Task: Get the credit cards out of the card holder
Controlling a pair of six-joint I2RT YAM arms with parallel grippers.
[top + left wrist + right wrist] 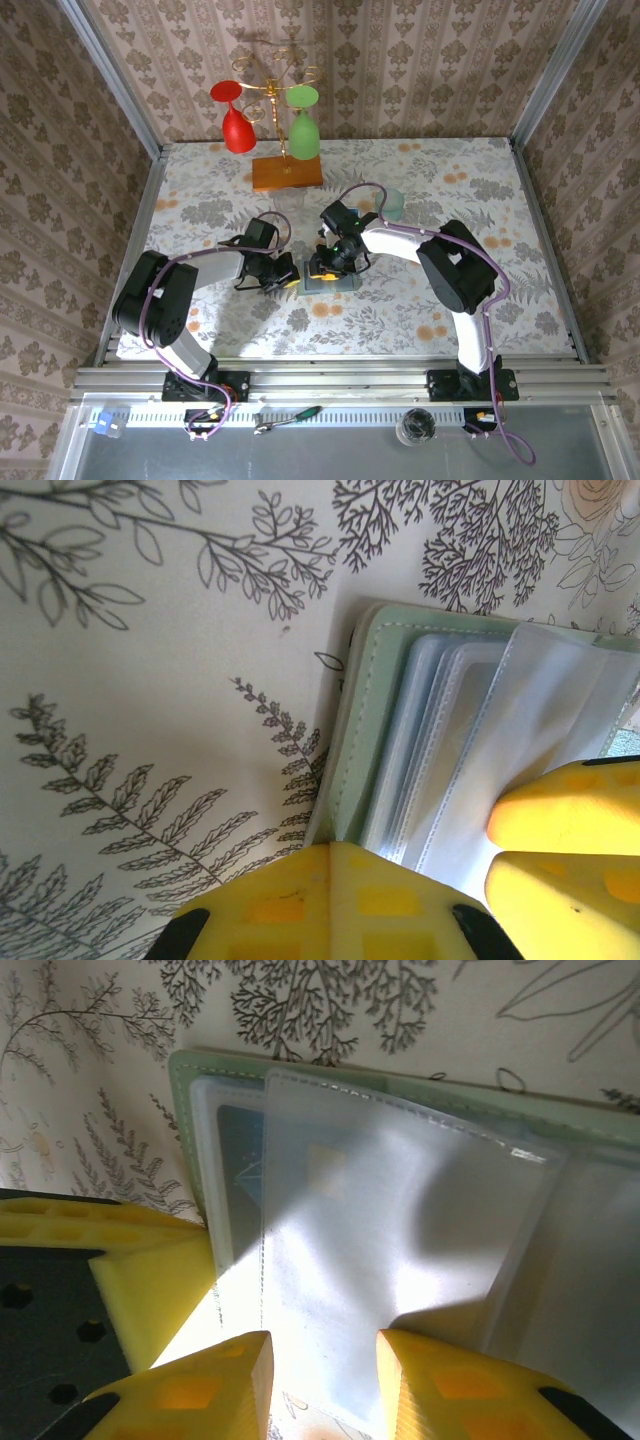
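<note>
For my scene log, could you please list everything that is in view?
card holder: one, pale green, open at table centre
cards: two showing, one dark blue, in a clear sleeve, one blue, on table behind right gripper
slab: one, orange-brown, far side
rack: one, gold, on slab
wine glasses: two, red and green, hanging from rack
cup: one, clear greenish, right of slab
jar: one, clear, front ledge
table: one, floral cloth
left gripper: yellow, shut, at holder's edge
right gripper: yellow, slightly open, over sleeve

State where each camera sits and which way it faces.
Top external: above, behind the bases, looking down on the table; left arm and right arm meet at the card holder.
Left wrist: looks down at the holder's green edge; own jaws shut, bottom.
Right wrist: looks down on clear sleeves; own jaws apart, bottom.
Shared: both wrist views show the sleeves and the other's jaws.
</note>
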